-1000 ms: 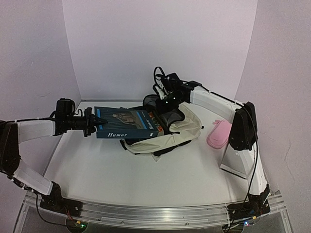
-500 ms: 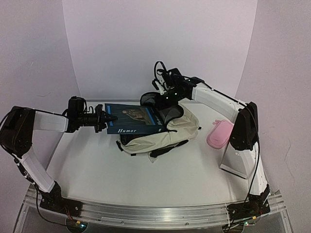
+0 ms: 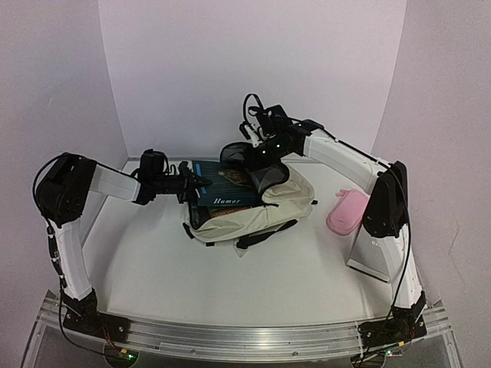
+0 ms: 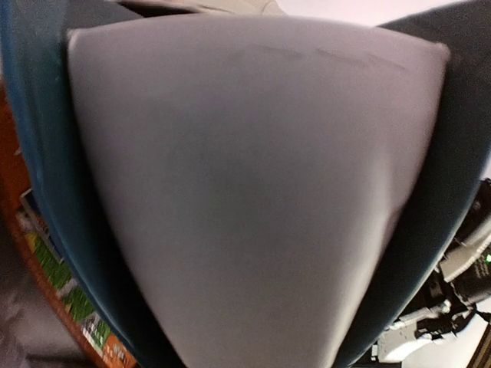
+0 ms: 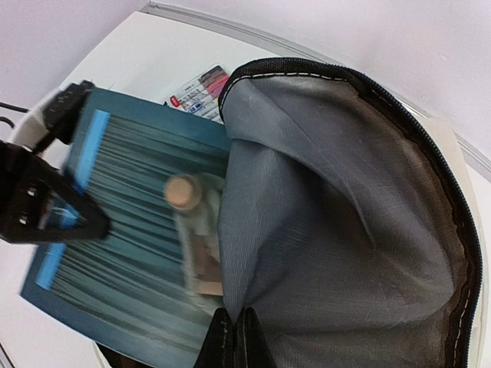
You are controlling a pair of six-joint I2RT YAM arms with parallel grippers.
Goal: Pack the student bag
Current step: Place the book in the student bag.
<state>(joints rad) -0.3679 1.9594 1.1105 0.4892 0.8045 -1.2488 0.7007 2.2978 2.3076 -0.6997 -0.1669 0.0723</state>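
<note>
- White table (image 3: 153, 268): the bag sits towards its back half.
- Large soft cream fabric student bag (image 3: 257, 218) with black straps and grey lining (image 5: 330, 230): lying mid-table at the back, mouth facing left, top flap lifted.
- Dark blue hardcover book (image 3: 224, 192), title "Humor": roughly flat, right end under the lifted flap in the bag mouth, left end outside.
- Small pink oval pencil case (image 3: 345, 212): on the table right of the bag, apart from it.
- Left gripper (image 3: 196, 184): fingers narrow, clamped on the book's left edge.
- Right gripper (image 5: 235, 337): fingers pinched together on the flap's lining edge, holding it up.
</note>
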